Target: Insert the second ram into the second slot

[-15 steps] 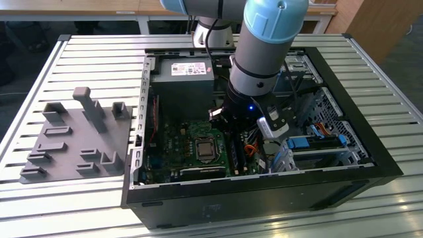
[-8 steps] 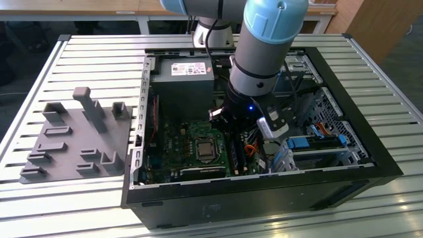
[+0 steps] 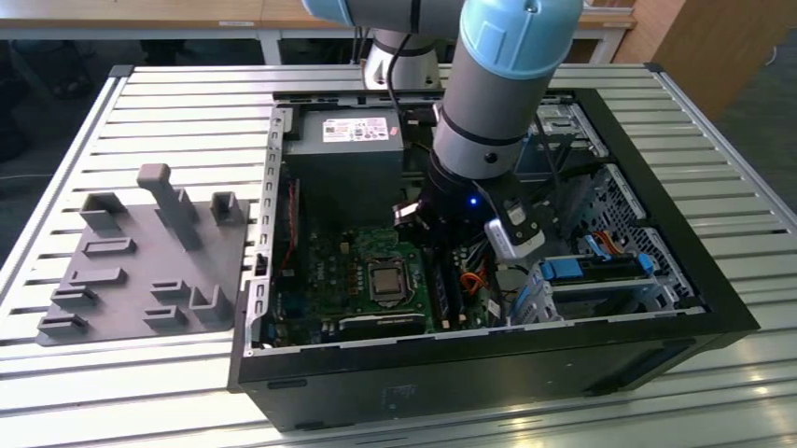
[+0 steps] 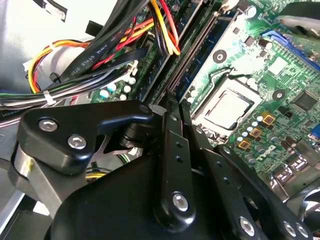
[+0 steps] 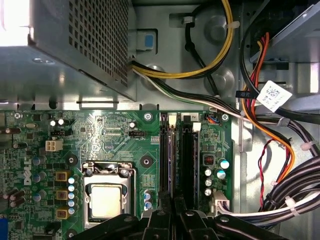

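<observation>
My gripper (image 5: 173, 202) hangs low over the green motherboard (image 5: 115, 135), inside the open computer case (image 3: 498, 359). Its two black fingers (image 4: 172, 130) stand pressed close together, shut. No blue stick shows between them. The tips point at one end of two long dark memory slots (image 5: 165, 155) that run side by side next to the processor socket (image 5: 107, 197). In the second wrist view the slots (image 4: 192, 50) stretch away from the fingertips. I cannot tell the second ram apart from the dark slots, nor which one is the second slot.
The grey power supply (image 3: 349, 131) fills the case's far end. Cable bundles (image 5: 300, 185) crowd one side of the slots, and coloured wires (image 4: 100, 50) hang near the fingers. Blue-tabbed drive bays (image 3: 598, 271) are at the exterior view's right, a grey holder fixture (image 3: 137, 261) on the slatted table at its left.
</observation>
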`<action>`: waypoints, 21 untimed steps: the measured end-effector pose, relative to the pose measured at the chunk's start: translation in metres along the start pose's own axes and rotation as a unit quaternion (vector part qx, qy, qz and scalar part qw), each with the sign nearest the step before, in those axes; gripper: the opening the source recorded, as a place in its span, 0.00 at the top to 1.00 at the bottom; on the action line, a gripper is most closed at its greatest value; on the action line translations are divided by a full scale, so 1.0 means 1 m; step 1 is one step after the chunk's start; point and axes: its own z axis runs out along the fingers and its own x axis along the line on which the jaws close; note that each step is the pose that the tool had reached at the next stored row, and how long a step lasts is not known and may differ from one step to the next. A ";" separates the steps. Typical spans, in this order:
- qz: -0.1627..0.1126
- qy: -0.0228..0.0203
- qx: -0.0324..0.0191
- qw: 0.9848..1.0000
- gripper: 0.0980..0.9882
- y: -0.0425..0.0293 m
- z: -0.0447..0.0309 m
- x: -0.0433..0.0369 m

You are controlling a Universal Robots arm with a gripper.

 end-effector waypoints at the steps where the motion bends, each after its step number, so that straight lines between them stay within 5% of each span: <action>1: 0.000 0.000 0.000 1.000 0.96 0.0000 0.0000 0.0000; 21: 0.008 0.000 0.000 1.000 0.96 -0.0002 0.0055 -0.0016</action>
